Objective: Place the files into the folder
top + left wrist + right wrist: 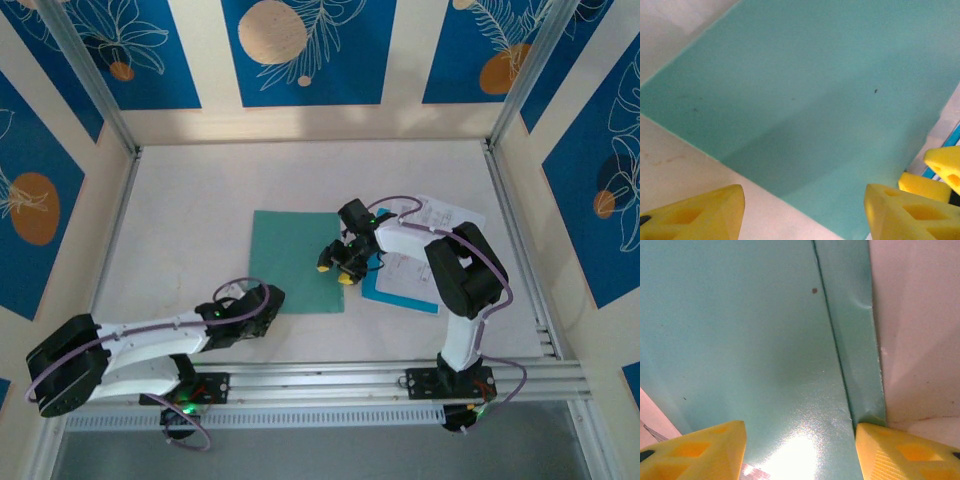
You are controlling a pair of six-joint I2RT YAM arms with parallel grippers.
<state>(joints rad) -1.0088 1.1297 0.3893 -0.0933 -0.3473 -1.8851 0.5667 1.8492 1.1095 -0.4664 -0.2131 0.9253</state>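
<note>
White table (200,200) bears the folder (290,255); left pincer (802,215) and right pincer (800,452) gape empty.

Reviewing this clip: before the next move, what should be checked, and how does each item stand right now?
1. Folder flat on the table: ok.
2. Folder opened for loading: not ok, it looks shut.
3. Right gripper open, straddling the folder's edge: ok.
4. Top leaf caught by it: cannot tell.
5. Left gripper open at the folder's near edge, holding nothing: ok.
6. Files inside the folder: not ok, they lie to its right.
</note>
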